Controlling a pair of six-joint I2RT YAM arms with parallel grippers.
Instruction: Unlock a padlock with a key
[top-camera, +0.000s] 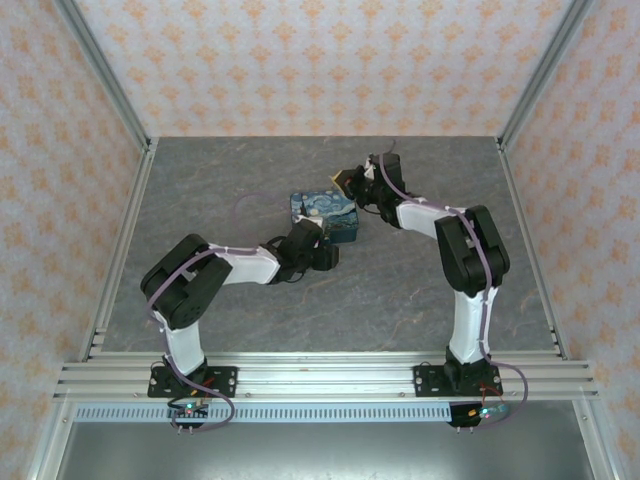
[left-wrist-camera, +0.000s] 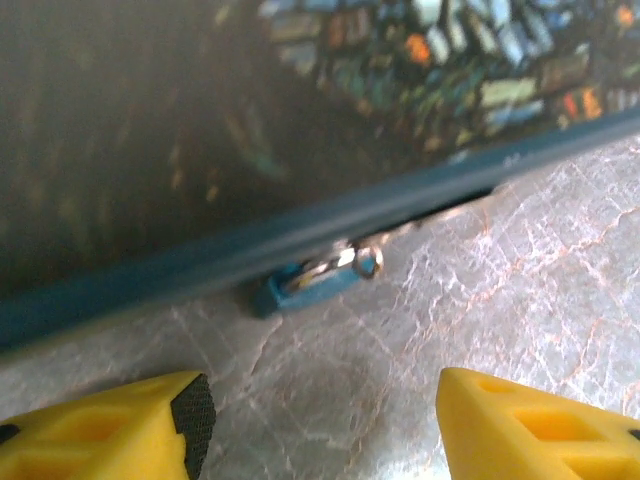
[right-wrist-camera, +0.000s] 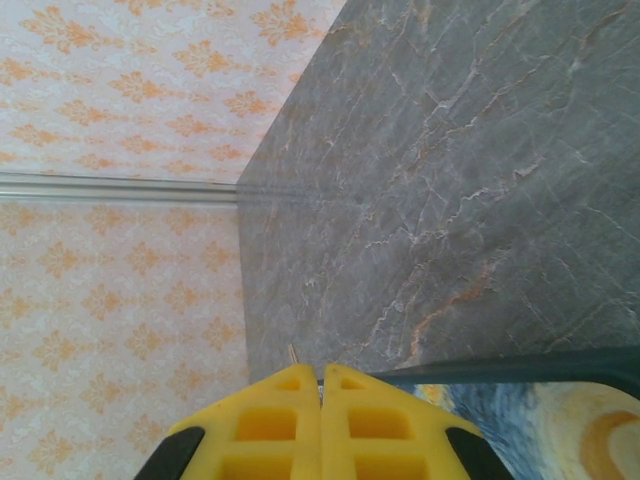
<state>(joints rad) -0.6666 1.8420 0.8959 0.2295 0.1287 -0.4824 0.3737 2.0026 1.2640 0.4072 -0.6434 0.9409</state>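
Padlock (left-wrist-camera: 315, 283) sits just ahead of my left pincer (left-wrist-camera: 325, 410), under the edge of the patterned box (left-wrist-camera: 300, 100). Its jaws stand apart. My right pincer (right-wrist-camera: 321, 385) is clamped closed.

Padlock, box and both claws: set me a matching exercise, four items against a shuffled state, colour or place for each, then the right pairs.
Column one:
1. padlock
2. box
3. left claw
4. right claw

Column two:
A. fingers pressed together
B. teal, hanging on the box's front under the lid's edge
C. fingers apart, nothing between them
D. dark blue with a swirly painted pattern

Pairs: 1-B; 2-D; 3-C; 4-A
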